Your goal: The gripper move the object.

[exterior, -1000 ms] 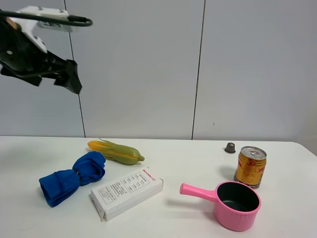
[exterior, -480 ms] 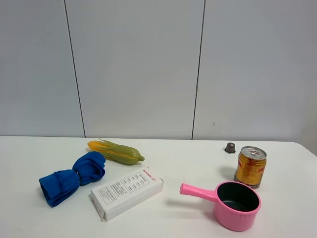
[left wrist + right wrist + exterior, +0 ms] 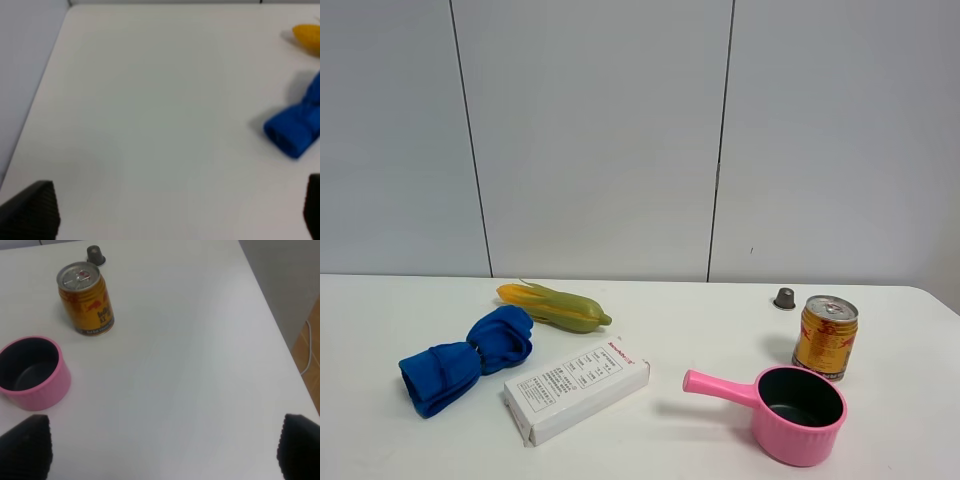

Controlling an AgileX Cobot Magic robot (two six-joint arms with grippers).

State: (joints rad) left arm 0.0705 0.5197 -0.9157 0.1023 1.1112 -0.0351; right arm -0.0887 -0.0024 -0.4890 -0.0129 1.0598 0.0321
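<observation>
The blue cloth (image 3: 465,360), rolled and cinched in the middle, lies on the white table at the left, in front of the corn cob (image 3: 555,307). No arm shows in the exterior view. In the left wrist view my left gripper (image 3: 172,215) is open and empty, high above bare table. The cloth (image 3: 295,127) lies off to one side of it and well apart. In the right wrist view my right gripper (image 3: 162,447) is open and empty above the table's right part, far from the cloth.
A white box (image 3: 577,388) lies just right of the cloth. A pink pot (image 3: 800,412), a gold can (image 3: 825,336) and a small grey cap (image 3: 784,298) stand at the right. The table's right edge (image 3: 280,335) shows in the right wrist view.
One second ago the left arm showed at the upper left of the exterior view. It has left that view since. The things on the table have not moved.
</observation>
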